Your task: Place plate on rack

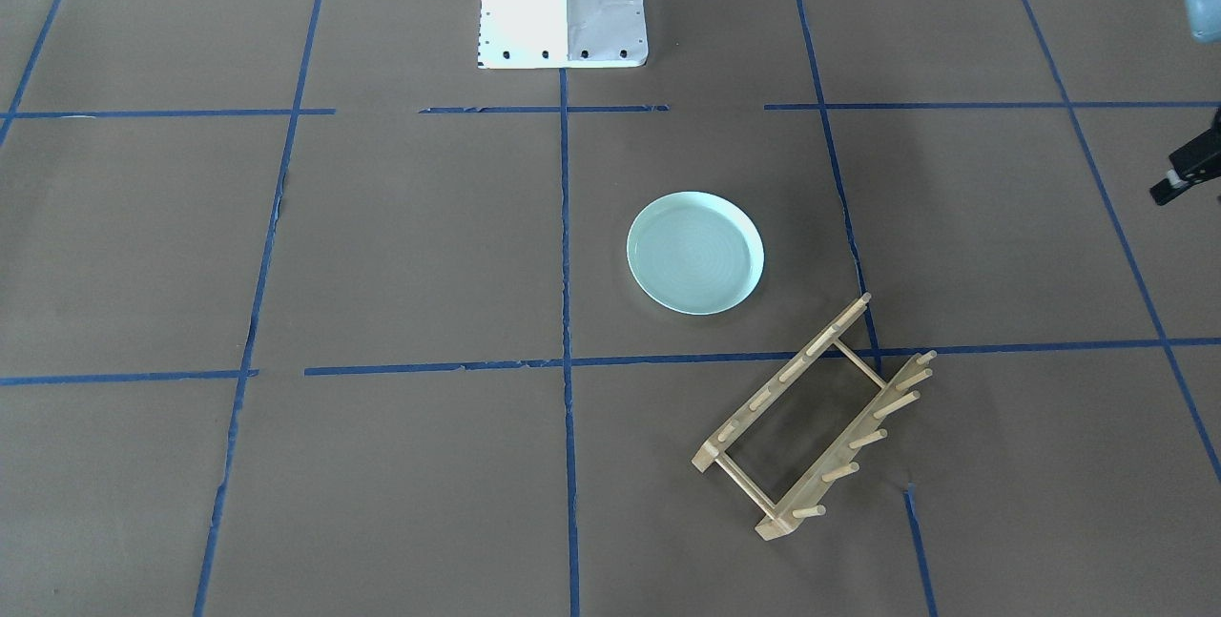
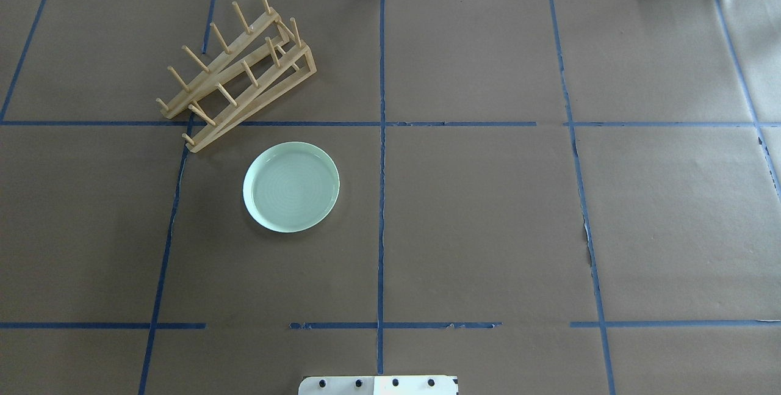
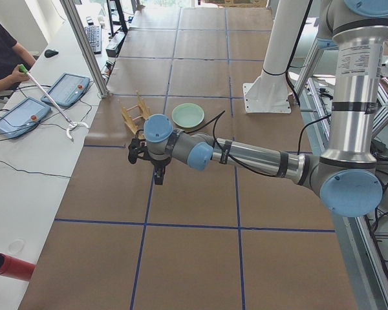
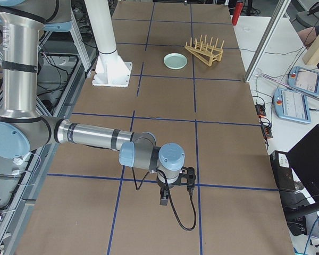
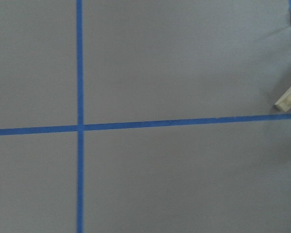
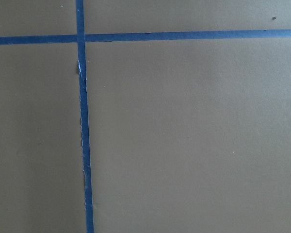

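Hanging above the desk (image 2: 488, 230), the left claw (image 3: 158, 174) touches nothing — how far open it is, I cannot tell from the side; the same for the right claw (image 4: 163, 197). The left arm (image 3: 258, 156) and the right arm (image 4: 90, 135) reach out low, nearly level, claws pointing down. The plate (image 2: 291, 187) lies flat on the desk just beside the rack (image 2: 256, 102), apart from it.

Left arm (image 3: 258, 157) stretched low, left end effector (image 3: 158, 178) pointing down; right arm (image 4: 93, 136), right end effector (image 4: 163, 201) likewise; opening unclear.
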You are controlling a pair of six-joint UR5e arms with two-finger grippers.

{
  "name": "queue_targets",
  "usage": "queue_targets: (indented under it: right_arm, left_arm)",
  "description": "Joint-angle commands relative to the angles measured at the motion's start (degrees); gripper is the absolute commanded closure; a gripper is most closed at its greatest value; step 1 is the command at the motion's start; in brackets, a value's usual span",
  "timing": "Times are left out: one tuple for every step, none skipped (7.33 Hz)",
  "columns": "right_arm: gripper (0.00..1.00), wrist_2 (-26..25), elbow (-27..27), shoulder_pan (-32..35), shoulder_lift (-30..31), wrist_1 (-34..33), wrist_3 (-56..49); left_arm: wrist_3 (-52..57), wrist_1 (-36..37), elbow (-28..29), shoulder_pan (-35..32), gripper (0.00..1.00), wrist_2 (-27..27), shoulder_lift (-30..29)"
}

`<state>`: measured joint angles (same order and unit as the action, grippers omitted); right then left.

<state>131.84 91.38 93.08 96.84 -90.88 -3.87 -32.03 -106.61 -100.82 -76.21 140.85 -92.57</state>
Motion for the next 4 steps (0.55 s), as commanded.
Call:
queue_targets:
  right_arm:
    - [0.00,0.0,0.0,0.0,0.0,0.0,0.0]
    - [0.00,0.0,0.0,0.0,0.0,0.0,0.0]
    - [0.00,0.0,0.0,0.0,0.0,0.0,0.0]
    - [0.00,0.0,0.0,0.0,0.0,0.0,0.0]
  left_arm:
    - [-24.7,-2.2,-0.4,15.8,0.00,-9.6,-10.2]
    - [-32.1,-0.3,0.0,18.5,0.03,-10.8,-15.2]
    - [-35.1,7.5,0.0,23.0,0.04,-11.2,-21.1]
    - [-36.8,17.0,1.0,29.9,0.04,-16.5,-28.6]
